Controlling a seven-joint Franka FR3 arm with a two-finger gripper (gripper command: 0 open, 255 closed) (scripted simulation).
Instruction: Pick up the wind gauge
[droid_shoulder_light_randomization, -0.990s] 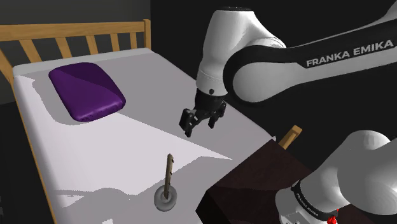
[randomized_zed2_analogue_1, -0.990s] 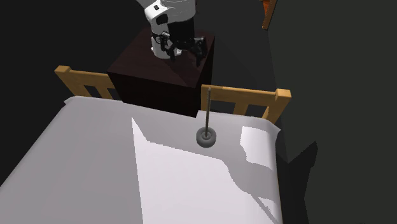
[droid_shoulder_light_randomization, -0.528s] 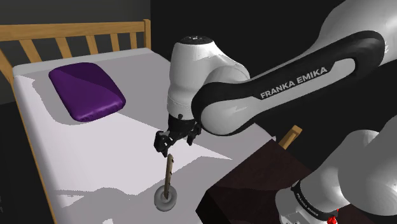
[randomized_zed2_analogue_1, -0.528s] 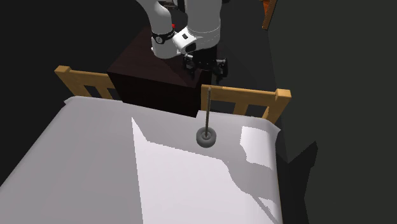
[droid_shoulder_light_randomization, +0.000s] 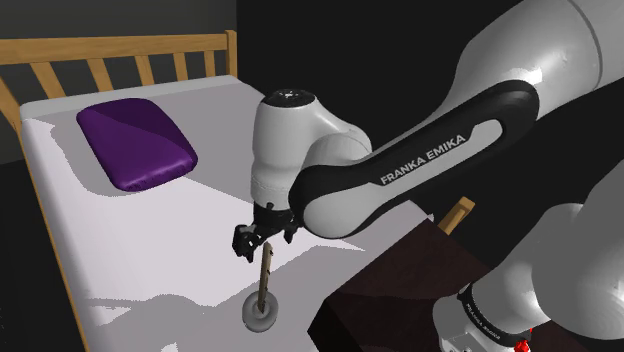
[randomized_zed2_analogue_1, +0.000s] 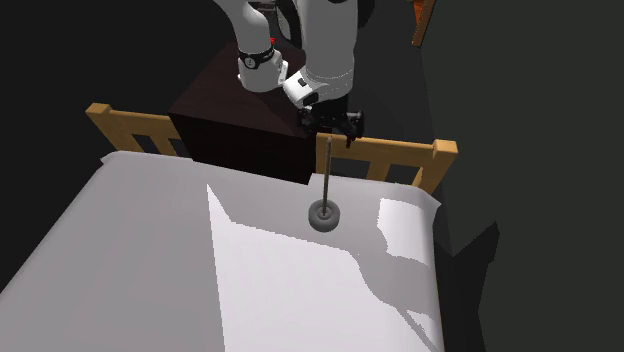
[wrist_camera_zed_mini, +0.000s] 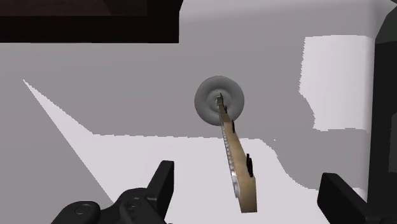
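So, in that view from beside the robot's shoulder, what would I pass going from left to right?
purple cushion on the bed → wind gauge, an upright stick on a round grey base → dark box that the arm stands on.

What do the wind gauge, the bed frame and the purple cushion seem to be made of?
Wind gauge: tan, matte stem, perhaps wood, on a round grey base whose material I cannot tell. Bed frame: light wood, by its honey colour and slatted rails. Purple cushion: looks soft, perhaps fabric with a slight sheen; rounded edges, pale highlight.
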